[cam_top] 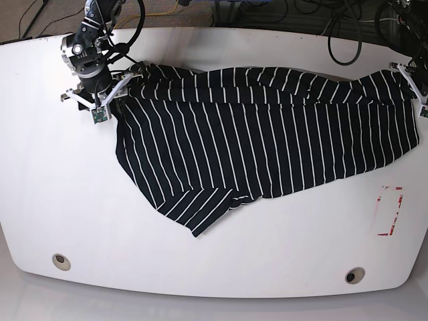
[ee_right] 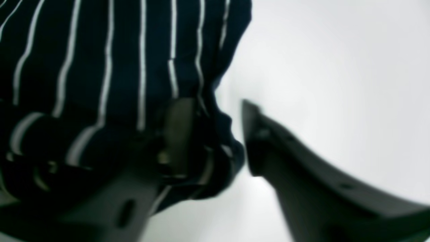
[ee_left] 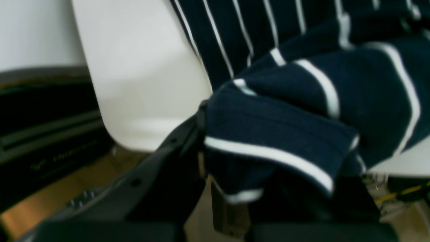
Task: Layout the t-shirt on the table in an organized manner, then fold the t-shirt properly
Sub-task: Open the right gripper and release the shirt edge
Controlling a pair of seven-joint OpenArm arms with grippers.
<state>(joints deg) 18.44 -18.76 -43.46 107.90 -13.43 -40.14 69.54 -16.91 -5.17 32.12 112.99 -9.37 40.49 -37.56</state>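
T-shirt (cam_top: 267, 134) lies spread on table (cam_top: 214, 254), long axis running left–right across the far half, stripes mostly crosswise to that axis; one sleeve points toward the near edge. No containers visible.

Left gripper (ee_left: 235, 161): fingers pressed together, pinching a bunched hem fold at the base view's right end.

Right gripper (ee_right: 215, 134) at the opposite end: fingers spread, cloth lying against one finger (ee_right: 178, 134), the other clear of it.

Red-marked rectangle (cam_top: 390, 210) near the shirt's right end.

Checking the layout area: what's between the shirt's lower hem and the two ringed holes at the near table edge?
Nothing: in the base view, bare white table runs from the t-shirt to both holes.
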